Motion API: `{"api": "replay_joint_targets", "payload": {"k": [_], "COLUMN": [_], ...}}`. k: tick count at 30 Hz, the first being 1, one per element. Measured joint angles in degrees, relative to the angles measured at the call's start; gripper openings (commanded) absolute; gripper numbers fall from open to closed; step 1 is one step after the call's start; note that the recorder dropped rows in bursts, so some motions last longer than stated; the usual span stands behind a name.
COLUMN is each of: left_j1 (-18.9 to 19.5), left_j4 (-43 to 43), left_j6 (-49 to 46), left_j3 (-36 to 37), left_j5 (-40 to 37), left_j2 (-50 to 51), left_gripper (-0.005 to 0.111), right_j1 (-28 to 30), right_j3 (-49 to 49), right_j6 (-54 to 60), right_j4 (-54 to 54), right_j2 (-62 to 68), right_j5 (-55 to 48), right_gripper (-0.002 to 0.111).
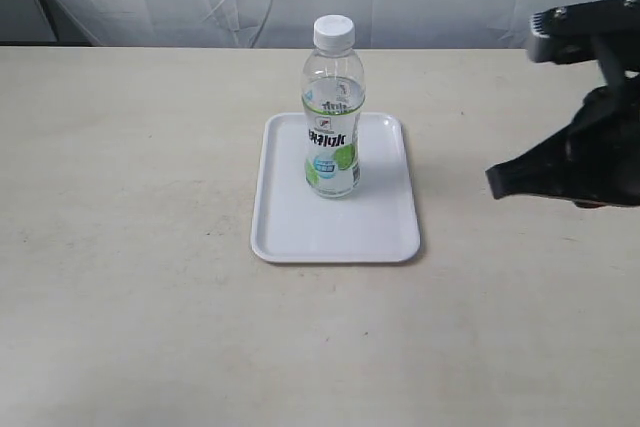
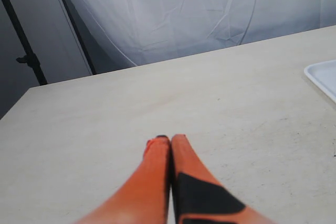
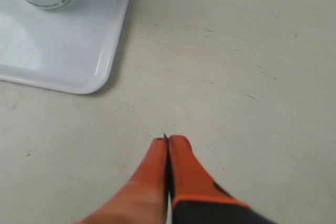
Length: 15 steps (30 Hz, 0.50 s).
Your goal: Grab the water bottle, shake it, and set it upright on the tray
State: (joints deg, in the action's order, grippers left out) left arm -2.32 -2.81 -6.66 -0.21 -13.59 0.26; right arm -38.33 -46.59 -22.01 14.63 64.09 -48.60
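Closed jaws on both arms, tip against tip, gripping nothing. Standing upright mid-tray: water bottle (image 1: 333, 82), clear thin plastic, white screw cap (image 1: 334, 32), glossy label (image 1: 331, 152). Probably light, squashy, a bit slippery; best gripped at the labelled waist. Underneath, smooth hard white tray (image 1: 385, 232), rounded corners, low rim. Matte beige surface (image 1: 130, 247) all round.

Left fingers (image 2: 157, 156) pressed together — right fingers (image 3: 181, 156) likewise, arm (image 1: 575, 162) moving above the table.
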Motion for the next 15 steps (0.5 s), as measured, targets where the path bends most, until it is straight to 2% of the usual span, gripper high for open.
{"api": "replay_joint_targets", "payload": {"k": [7,15], "left_j1": [0.0,0.0], "left_j4": [0.0,0.0], "left_j6": [0.0,0.0], "left_j3": [0.0,0.0], "left_j5": [0.0,0.0], "left_j2": [0.0,0.0], "left_gripper": [0.0,0.0], "right_j1": [0.0,0.0], "right_j3": [0.0,0.05], "right_j6": [-0.47,0.74], "right_j4": [-5.38,-4.68], "right_j2": [-11.2,-16.83], "right_j5": [-10.28,-11.06], "right_gripper": [-0.001,-0.001]}}
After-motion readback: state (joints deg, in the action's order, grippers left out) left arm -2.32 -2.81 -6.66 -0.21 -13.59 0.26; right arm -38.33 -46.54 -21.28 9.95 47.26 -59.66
